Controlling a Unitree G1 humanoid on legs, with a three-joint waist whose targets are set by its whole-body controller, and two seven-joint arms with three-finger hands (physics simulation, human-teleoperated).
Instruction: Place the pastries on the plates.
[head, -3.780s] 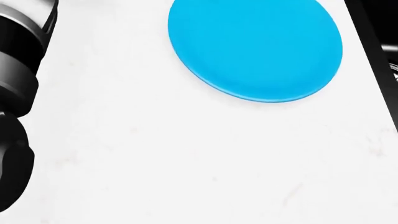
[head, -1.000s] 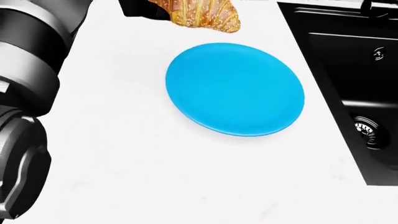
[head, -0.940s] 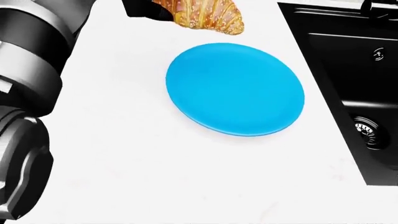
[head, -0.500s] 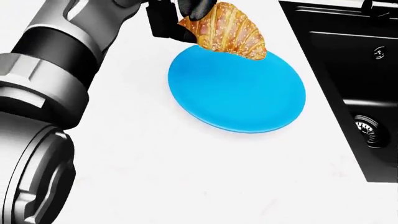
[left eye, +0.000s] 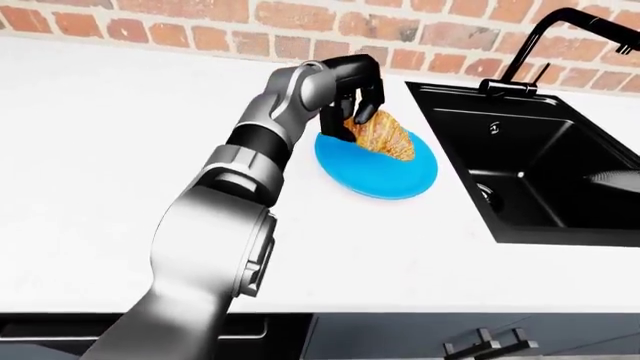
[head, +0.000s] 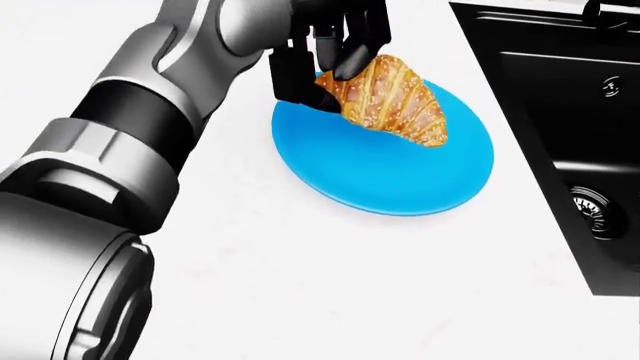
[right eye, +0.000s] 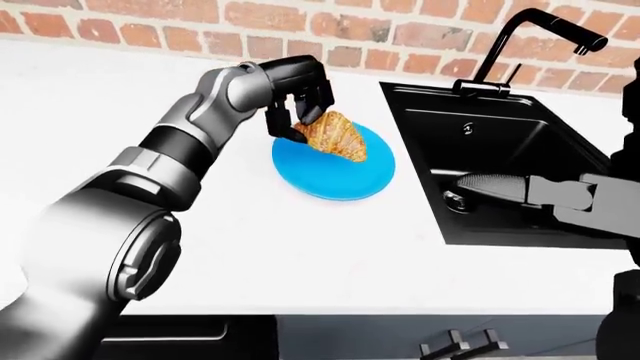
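1. Judging by left-eye view: croissant (left eye: 382, 135) was over blue plate (left eye: 385, 176), left hand (left eye: 355, 94) pinching its upper end; release not yet done.
2. Head view: long axis ran upper-left to lower-right, free tip twd sink (head: 560, 127).
3. Right-eye view: only one plate and pastry showed; right hand seen at the right edge.

A white counter (left eye: 110, 142) runs along under a red brick wall (left eye: 200, 22) at the top of the left-eye view. A round blue plate (head: 400, 180) lies flat on it, just left of a black sink (left eye: 530, 172) set into the counter's right part. A black faucet (left eye: 545, 41) rises at the sink's top edge by the wall.
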